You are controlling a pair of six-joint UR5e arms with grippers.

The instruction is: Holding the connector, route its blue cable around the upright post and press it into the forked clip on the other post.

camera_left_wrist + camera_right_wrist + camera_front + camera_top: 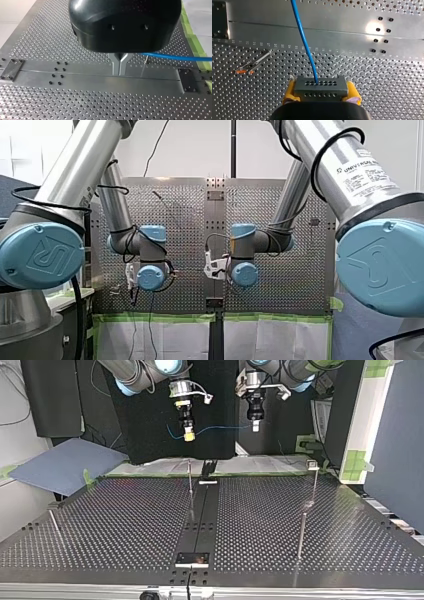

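In the right wrist view my right gripper (321, 94) is shut on a grey connector (320, 85), which sits between its yellow pads. The blue cable (304, 42) leaves the connector's face and runs away over the table. In the top view the cable (220, 428) hangs nearly level between my right gripper (188, 436) and my left gripper (255, 426), both high above the table. The left wrist view shows my left gripper (119, 70) with its metal fingers together and the cable (175, 57) leading off to one side of them.
Thin upright posts stand on the perforated table: one by the centre rail (190, 480), one with a small head at the far side (312, 467), one nearer (302, 535), one at the view's left (54, 522). A post with an orange tip stands to the left of my right gripper in its wrist view.
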